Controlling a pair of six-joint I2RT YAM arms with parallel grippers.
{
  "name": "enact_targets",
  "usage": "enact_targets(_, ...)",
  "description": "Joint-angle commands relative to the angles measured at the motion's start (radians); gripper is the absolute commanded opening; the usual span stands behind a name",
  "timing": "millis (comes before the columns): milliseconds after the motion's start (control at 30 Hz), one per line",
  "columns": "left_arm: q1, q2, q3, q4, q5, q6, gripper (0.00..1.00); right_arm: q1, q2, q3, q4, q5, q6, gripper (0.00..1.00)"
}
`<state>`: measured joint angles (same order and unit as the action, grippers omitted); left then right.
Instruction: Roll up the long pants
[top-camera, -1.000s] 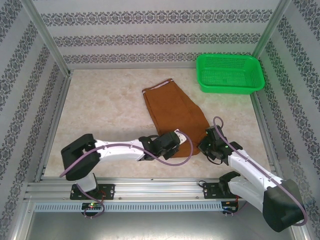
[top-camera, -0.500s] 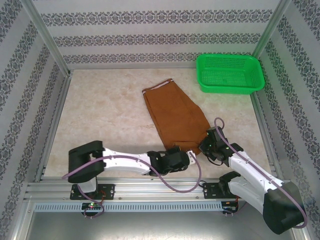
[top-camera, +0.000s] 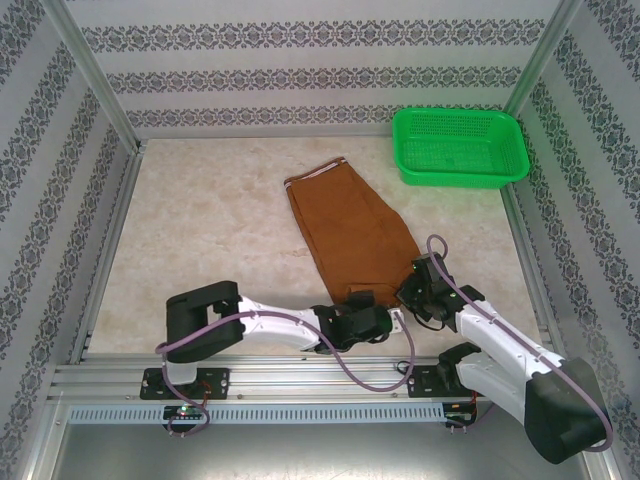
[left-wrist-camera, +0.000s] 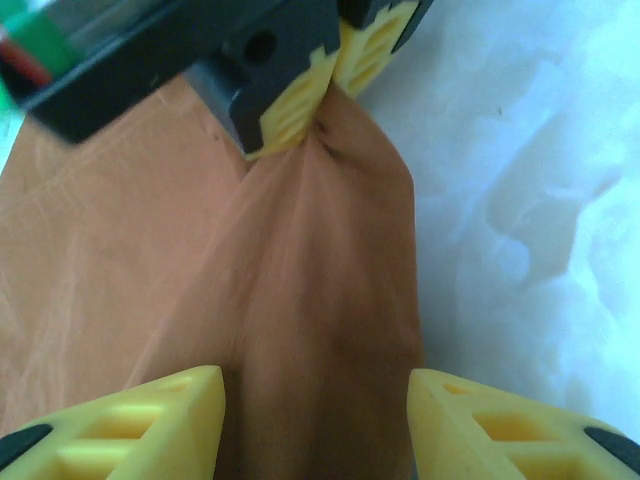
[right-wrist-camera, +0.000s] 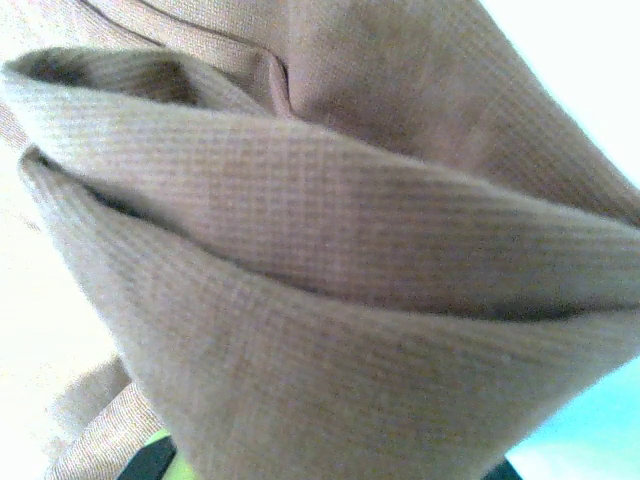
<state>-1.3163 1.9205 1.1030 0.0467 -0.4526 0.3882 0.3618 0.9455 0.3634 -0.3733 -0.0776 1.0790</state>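
Clearly the near hem is where the roll should begin. On the left, the left fingers (left-wrist-camera: 150, 420) stand apart, astride a raised ridge of the long pants (top-camera: 345, 225), which lie spread mid-tabletop (top-camera: 210, 230) with their near end gathered up. Just to the right, the right fingers (left-wrist-camera: 290, 110) are clenched on that hem. The left pair should probably close level with the right, so the first turn starts straight and tight.
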Motion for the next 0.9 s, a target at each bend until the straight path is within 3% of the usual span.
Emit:
enact_targets(0,0.001,0.094,0.053,-0.011,-0.024,0.059,0.53,-0.007,-0.003,-0.009,0.025,-0.030,0.022,0.00)
enact_targets(333,0.168,0.247,0.142,-0.210,0.049,-0.111,0.55,-0.018,-0.165,0.036,-0.076,-0.064,0.057,0.00)
enact_targets(433,0.216,0.286,0.161,-0.249,0.066,-0.130,0.43,-0.020,-0.202,0.046,-0.095,-0.067,0.070,0.00)
enact_targets(533,0.251,0.322,0.191,-0.291,0.077,-0.160,0.06,-0.021,-0.211,0.052,-0.102,-0.070,0.073,0.00)
enact_targets(567,0.261,0.335,0.198,-0.299,0.087,-0.166,0.00,-0.021,-0.208,0.049,-0.100,-0.073,0.073,0.00)
enact_targets(800,0.266,0.314,0.238,-0.448,0.253,-0.221,0.00,-0.024,-0.163,0.033,-0.059,-0.043,0.042,0.02)
enact_targets(867,0.266,0.285,0.247,-0.512,0.321,-0.246,0.00,-0.025,-0.141,0.044,-0.057,-0.017,0.013,0.11)
